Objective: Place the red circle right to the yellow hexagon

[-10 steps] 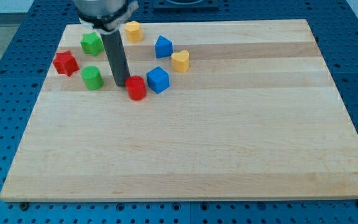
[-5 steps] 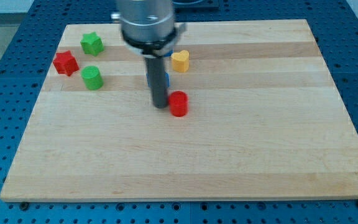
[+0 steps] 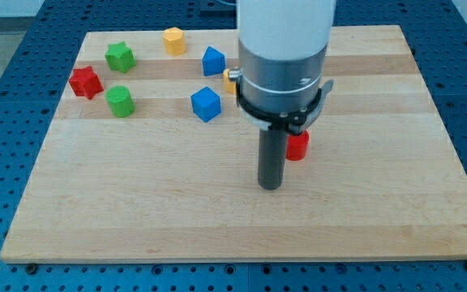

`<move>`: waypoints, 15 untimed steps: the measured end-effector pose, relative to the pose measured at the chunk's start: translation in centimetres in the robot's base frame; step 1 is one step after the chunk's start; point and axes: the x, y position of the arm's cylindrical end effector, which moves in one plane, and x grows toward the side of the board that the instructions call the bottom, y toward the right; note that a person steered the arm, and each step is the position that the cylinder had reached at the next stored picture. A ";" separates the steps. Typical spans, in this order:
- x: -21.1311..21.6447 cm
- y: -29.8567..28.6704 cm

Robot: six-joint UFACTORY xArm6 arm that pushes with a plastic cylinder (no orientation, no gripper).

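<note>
The red circle [image 3: 298,146] stands right of the board's middle, partly hidden behind my rod. The yellow hexagon [image 3: 173,40] sits near the board's top edge, left of centre, far from the red circle. My tip [image 3: 271,186] rests on the board just below and left of the red circle, a small gap apart from it. The arm's white and grey body covers the area above the rod.
A green star [image 3: 120,57], a red star [image 3: 85,82] and a green cylinder [image 3: 121,101] sit at the upper left. Two blue blocks [image 3: 212,61] [image 3: 205,104] lie left of the arm. A yellow block [image 3: 229,79] peeks out behind the arm.
The red circle has slid right, from beside the blue cube to right of centre. My tip moved right with it and now stands lower, off its left side.
</note>
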 end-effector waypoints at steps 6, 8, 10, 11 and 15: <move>-11.2 5.7; -11.9 3.0; -13.5 5.5; -16.7 7.3; -25.3 10.7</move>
